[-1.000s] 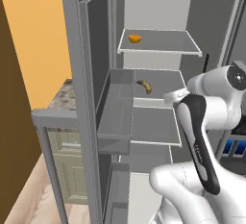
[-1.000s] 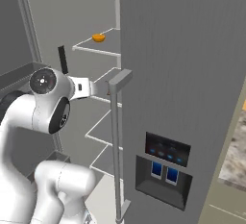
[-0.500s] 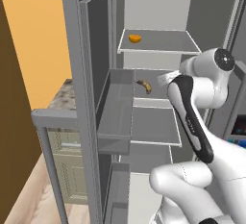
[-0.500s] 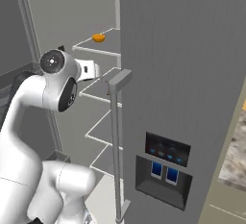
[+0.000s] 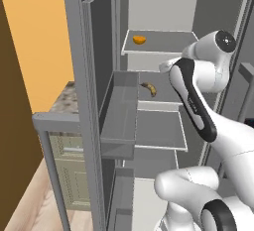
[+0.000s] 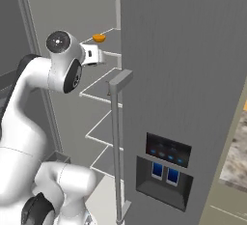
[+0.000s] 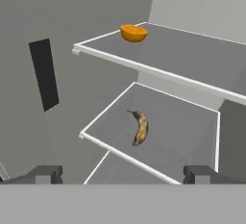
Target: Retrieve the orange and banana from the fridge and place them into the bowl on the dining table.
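The fridge [image 5: 89, 101] stands with its left door swung open. On its upper shelf lies the orange [image 5: 139, 40] [image 6: 99, 37] [image 7: 133, 32]. One shelf lower rests the banana [image 5: 150, 89] [image 7: 140, 128], curved and brown-spotted. My gripper [image 5: 164, 67] [image 6: 99, 55] [image 7: 122, 175] hovers in front of these shelves, pointing into the fridge at about the height between them. It is open, nothing sits between its fingertips [image 7: 45, 174], and it touches neither fruit. The bowl and the dining table are out of view.
A deep grey door bin [image 5: 119, 121] juts from the open left door. The right door is shut, with a bar handle [image 6: 116, 137] and a dark dispenser panel [image 6: 166, 163]. More shelves lie below. A marbled counter [image 5: 64, 103] flanks the fridge on the left.
My arm has swung up and in toward the fridge, lifting the hand from banana-shelf height to between the two shelves. The jaws stayed open. Both fruits lie where they were.
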Motion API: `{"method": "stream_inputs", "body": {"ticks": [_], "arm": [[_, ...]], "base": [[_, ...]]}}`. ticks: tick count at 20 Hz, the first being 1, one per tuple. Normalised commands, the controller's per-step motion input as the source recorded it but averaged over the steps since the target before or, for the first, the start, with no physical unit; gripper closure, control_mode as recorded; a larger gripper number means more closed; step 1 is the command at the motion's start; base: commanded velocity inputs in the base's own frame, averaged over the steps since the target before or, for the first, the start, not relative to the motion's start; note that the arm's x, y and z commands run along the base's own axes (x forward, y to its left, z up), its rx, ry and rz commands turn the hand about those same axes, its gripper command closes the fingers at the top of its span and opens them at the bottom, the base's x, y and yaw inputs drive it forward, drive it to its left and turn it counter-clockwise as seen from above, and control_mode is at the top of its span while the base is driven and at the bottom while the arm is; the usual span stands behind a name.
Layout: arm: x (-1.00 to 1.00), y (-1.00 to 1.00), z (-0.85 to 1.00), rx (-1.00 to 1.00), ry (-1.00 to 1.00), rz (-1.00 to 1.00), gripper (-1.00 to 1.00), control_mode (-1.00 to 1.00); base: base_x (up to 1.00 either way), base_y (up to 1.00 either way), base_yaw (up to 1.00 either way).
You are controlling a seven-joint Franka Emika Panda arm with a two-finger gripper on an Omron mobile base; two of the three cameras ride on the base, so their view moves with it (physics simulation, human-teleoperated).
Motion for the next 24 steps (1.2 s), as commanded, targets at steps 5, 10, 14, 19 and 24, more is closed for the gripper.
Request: {"method": "stream_inputs", "body": {"ticks": [5, 10, 14, 19, 24], "arm": [[0.41, 0.00, 0.22, 0.00, 0.00, 0.00, -1.00, -1.00], [0.29, 0.00, 0.17, 0.00, 0.00, 0.00, -1.00, -1.00], [0.27, 0.00, 0.03, 0.00, 0.00, 0.00, -1.00, -1.00], [0.28, 0.00, 0.00, 0.00, -0.07, 0.00, -1.00, -1.00], [0.20, 0.02, 0.00, 0.00, -0.12, 0.00, -1.00, -1.00]], "base": [[0.00, 0.00, 0.00], [0.00, 0.00, 0.00], [0.00, 0.00, 0.00], [0.00, 0.00, 0.00], [0.00, 0.00, 0.00]]}}
